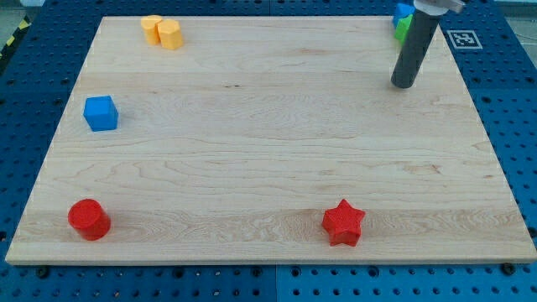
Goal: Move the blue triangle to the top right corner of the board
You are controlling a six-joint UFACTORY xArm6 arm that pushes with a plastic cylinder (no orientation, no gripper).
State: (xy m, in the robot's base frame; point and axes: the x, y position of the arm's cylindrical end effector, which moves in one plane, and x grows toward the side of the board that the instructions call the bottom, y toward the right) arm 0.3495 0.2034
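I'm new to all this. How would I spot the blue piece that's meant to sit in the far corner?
Start at the wooden board and go to its corner at the view's top right. A small blue block peeks out there, touching a green one, both partly hidden behind the dark rod, whose tip rests below them. Its shape is hard to make out; unlike the blue cube at the left edge, it has a neighbour.

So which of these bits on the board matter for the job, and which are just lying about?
In the job:
blue triangle, top right corner, partly hidden by the rod
my tip, below it, apart

Lying about:
green blocks
yellow blocks
blue cube
red cylinder
red star
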